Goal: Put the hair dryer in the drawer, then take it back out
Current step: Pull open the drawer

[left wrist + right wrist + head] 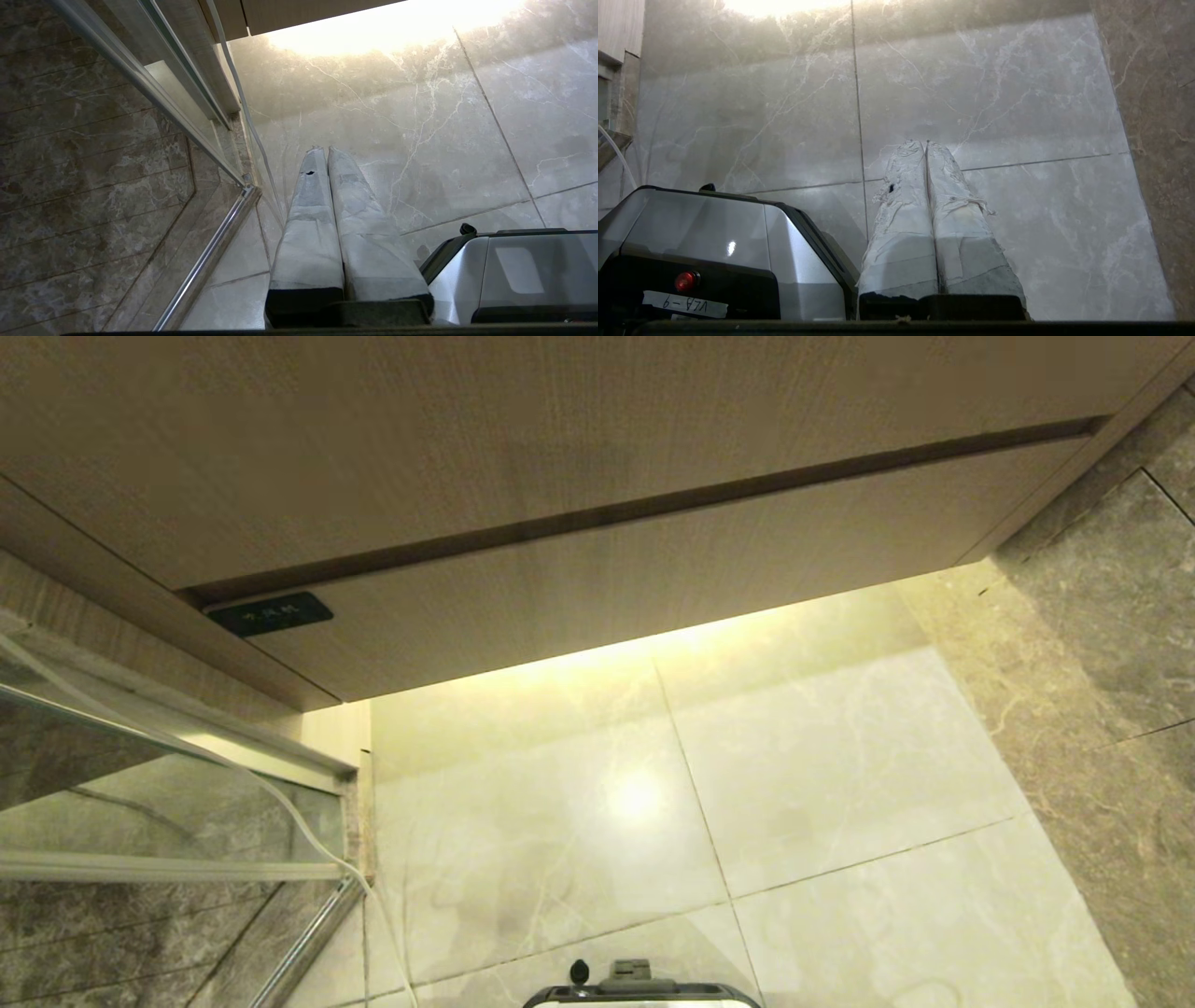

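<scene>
The drawer is the lower light-wood front under the taller panel. It sits flush and shut, with a small black label at its left end. The hair dryer is out of view in every frame. Neither arm shows in the head view. In the left wrist view my left gripper hangs over the floor tiles beside the robot's base, its taped fingers pressed together and empty. In the right wrist view my right gripper hangs the same way on the other side of the base, shut on nothing.
A glass shower screen with a metal frame stands at the left, and a white cable runs down beside it. A dark marble wall closes the right side. The robot's base stands on pale floor tiles below the cabinet.
</scene>
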You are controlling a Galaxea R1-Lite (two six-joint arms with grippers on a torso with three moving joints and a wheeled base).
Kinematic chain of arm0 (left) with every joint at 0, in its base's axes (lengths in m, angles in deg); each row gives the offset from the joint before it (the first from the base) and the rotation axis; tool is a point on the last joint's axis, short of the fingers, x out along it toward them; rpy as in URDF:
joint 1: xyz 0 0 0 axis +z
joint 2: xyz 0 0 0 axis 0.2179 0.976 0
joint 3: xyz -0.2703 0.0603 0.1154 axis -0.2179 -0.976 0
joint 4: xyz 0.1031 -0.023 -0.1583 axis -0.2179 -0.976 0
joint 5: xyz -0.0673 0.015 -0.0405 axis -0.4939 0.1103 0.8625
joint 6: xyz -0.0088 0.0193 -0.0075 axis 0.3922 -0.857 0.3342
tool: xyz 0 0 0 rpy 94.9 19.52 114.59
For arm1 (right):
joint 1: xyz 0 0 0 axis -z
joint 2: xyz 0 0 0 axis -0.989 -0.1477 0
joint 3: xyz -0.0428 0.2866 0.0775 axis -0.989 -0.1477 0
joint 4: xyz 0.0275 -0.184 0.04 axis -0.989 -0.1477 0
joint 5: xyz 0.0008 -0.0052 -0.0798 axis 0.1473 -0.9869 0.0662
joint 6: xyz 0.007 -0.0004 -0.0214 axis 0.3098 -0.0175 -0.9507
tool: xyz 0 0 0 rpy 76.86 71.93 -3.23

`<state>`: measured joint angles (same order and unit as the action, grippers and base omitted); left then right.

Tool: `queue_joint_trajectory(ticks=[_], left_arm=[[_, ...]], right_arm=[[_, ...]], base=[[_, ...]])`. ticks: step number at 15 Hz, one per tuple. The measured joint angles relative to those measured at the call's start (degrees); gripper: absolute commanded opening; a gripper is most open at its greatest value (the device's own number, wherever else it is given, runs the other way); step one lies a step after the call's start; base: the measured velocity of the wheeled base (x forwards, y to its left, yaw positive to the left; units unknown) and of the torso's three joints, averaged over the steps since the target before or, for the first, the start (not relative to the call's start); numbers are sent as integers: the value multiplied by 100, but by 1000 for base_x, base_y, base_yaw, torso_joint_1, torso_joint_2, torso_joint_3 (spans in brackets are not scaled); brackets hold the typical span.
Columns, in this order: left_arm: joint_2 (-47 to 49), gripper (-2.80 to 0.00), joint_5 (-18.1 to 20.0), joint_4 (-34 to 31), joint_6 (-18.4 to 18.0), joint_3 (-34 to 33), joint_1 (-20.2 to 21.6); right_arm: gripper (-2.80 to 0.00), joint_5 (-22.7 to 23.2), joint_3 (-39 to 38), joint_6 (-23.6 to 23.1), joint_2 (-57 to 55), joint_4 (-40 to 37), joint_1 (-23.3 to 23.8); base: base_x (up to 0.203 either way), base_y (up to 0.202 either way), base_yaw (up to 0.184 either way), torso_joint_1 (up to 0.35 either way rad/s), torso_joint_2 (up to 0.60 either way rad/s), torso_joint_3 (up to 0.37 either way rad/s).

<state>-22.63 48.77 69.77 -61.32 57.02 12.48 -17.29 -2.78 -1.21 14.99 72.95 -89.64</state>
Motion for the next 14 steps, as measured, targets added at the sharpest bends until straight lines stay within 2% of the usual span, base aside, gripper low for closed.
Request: queue_joint_trajectory(ticks=[14], left_arm=[[0,-280,-2,0,0,0,0]], right_arm=[[-280,0,2,33,13,-5,-5]], base=[[0,0,0,0,0,0]])
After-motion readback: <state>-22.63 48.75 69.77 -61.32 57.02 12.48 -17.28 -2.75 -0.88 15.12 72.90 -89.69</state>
